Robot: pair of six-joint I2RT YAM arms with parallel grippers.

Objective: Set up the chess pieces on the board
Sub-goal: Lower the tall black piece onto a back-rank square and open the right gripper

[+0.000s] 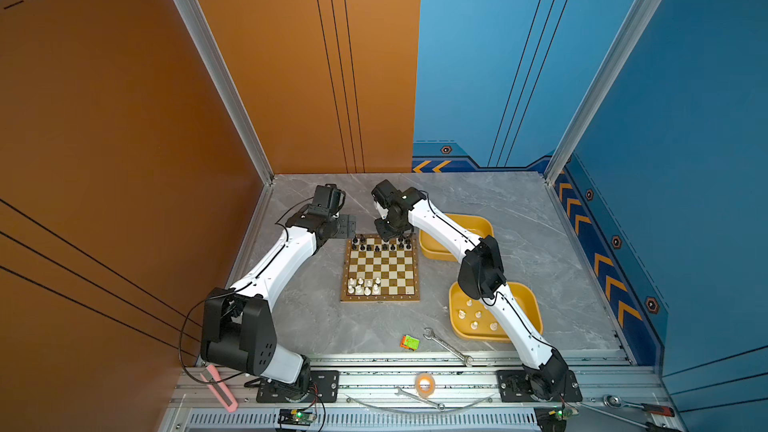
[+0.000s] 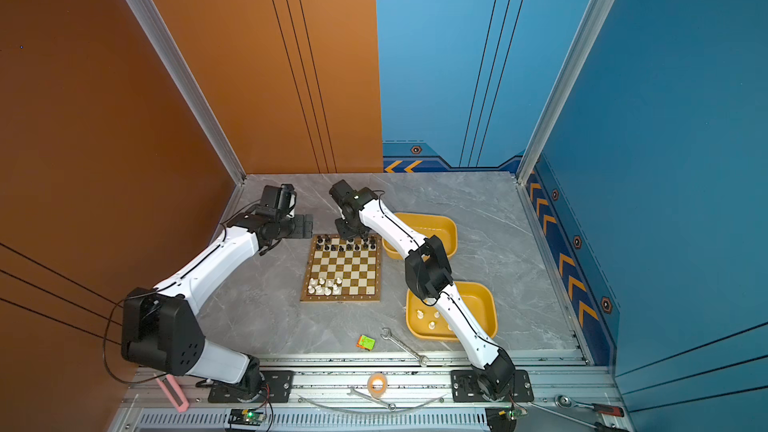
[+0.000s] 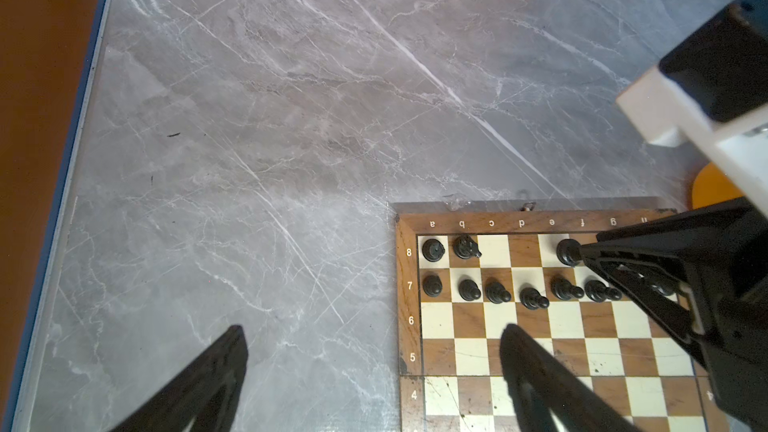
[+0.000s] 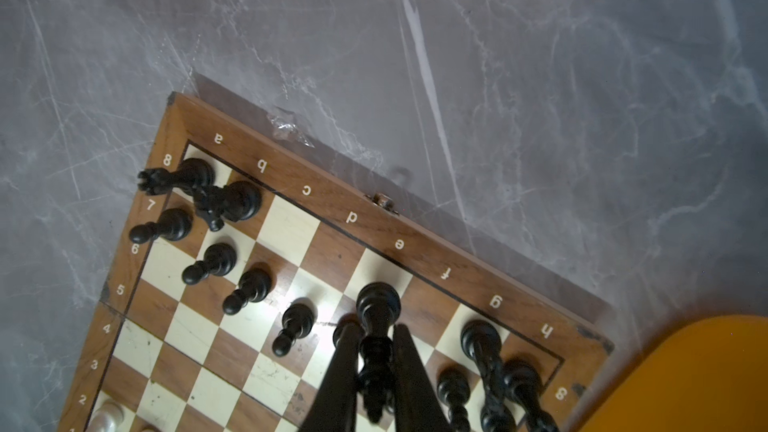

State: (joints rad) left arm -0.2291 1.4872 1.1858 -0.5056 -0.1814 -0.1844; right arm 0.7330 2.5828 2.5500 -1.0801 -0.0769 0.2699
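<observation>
Right jaws pinch a tall black piece (image 4: 378, 305) at e8; left jaws are wide and hold nothing, at the board's far-left corner.
The board (image 1: 382, 270), with brown-cream checks and a lettered border, lies mid-tabletop. Glossy black pieces (image 1: 377, 248) fill most of its far two rows. Creamy white pieces (image 1: 367, 291) cluster near-left, with more white ones (image 1: 473, 325) in the near yellow tray (image 1: 486, 336).

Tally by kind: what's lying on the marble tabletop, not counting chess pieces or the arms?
chessboard: 1
yellow trays: 2
wrench: 1
green-and-orange block: 1
Total: 5
</observation>
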